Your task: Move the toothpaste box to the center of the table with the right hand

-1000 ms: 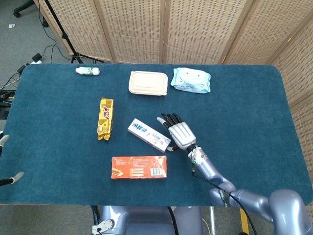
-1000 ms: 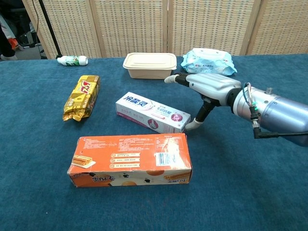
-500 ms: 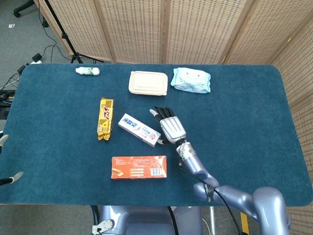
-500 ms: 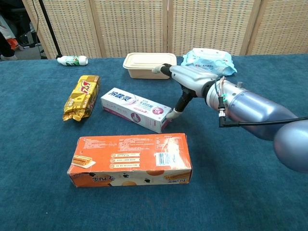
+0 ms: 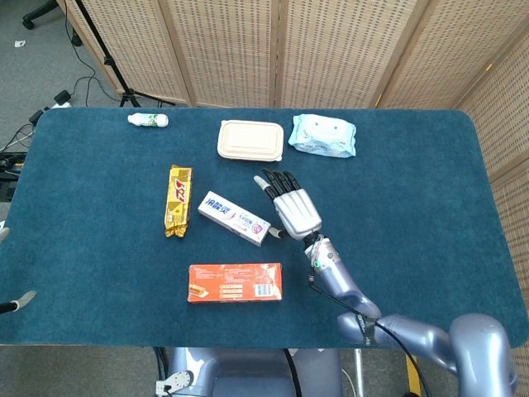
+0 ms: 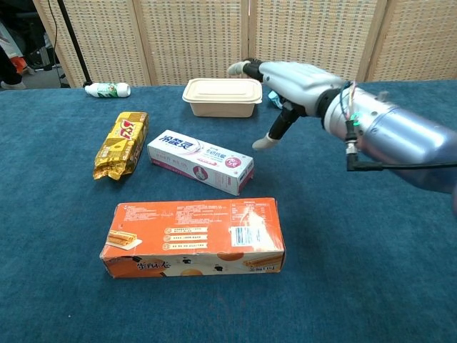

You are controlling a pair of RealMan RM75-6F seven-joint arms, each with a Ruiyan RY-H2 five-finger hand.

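The white toothpaste box (image 5: pixel 235 218) (image 6: pixel 200 161) lies flat and slanted near the middle of the blue table (image 5: pixel 413 190), between the yellow snack pack and my right hand. My right hand (image 5: pixel 291 207) (image 6: pixel 289 78) hovers just right of the box's right end, raised off the cloth. Its fingers are spread, its thumb points down, and it holds nothing. A small gap separates it from the box. Only the fingertips (image 5: pixel 21 299) of my left hand (image 5: pixel 10 269) show, at the table's left edge, apart and empty.
An orange biscuit box (image 5: pixel 235 282) (image 6: pixel 193 236) lies in front of the toothpaste box. A yellow snack pack (image 5: pixel 177 199) (image 6: pixel 121 143) is to its left. At the back stand a beige lidded container (image 5: pixel 250 139) (image 6: pixel 222 96), a wipes pack (image 5: pixel 323 135) and a white bottle (image 5: pixel 148 120) (image 6: pixel 107 89).
My right hand pushed the toothpaste box leftward, then lifted up and away from its right end. The box now lies still, further left than a second ago.
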